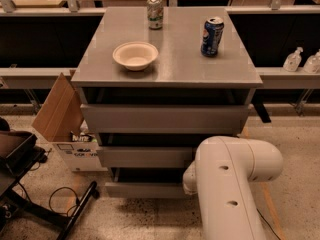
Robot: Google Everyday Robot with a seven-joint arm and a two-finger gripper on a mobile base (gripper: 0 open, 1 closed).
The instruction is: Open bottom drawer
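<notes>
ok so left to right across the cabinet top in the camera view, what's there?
Cream bowl → green-and-white can → blue can. Gripper only partly in view; mostly the white arm shows, lower right, at the bottom drawer's right end.
</notes>
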